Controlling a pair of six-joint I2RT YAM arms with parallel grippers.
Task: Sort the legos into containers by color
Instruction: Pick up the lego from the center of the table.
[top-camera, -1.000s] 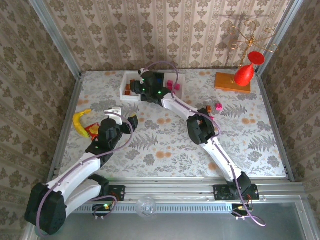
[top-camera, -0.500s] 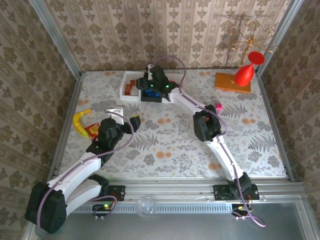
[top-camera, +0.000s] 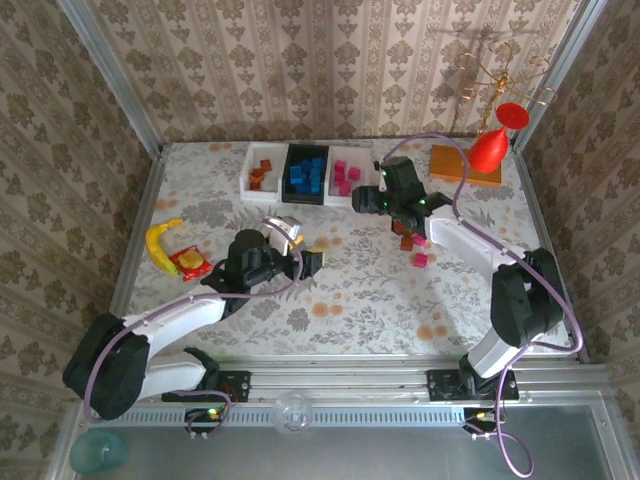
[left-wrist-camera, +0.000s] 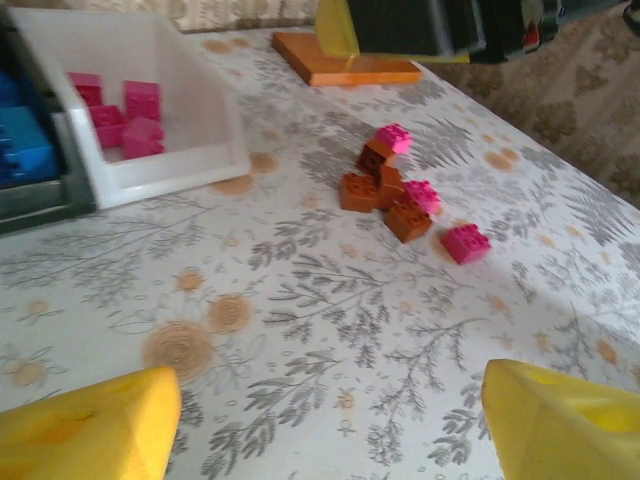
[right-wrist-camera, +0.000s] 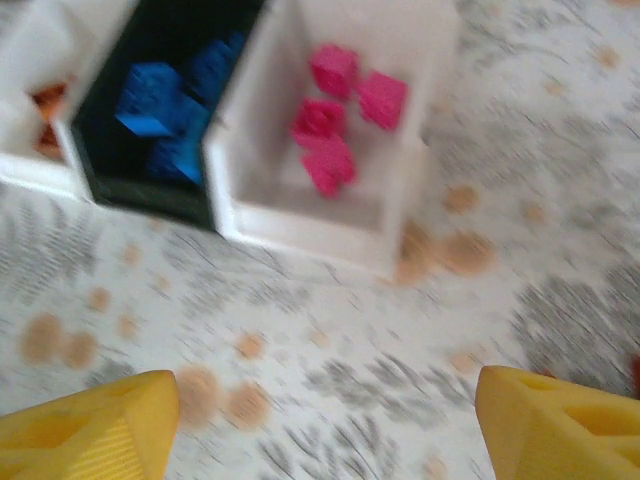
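Loose pink and brown legos (left-wrist-camera: 385, 190) are being shown heaped on the worktop, right of centre, well apart from the containers (right-wrist-camera: 300, 235) at the far edge. Brown, blue and pink bricks are being stored there by bin. The left gripper (left-wrist-camera: 320, 430) is being held wide and empty near the middle. The right gripper (right-wrist-camera: 320, 420) is being held wide and empty near the pink bin.
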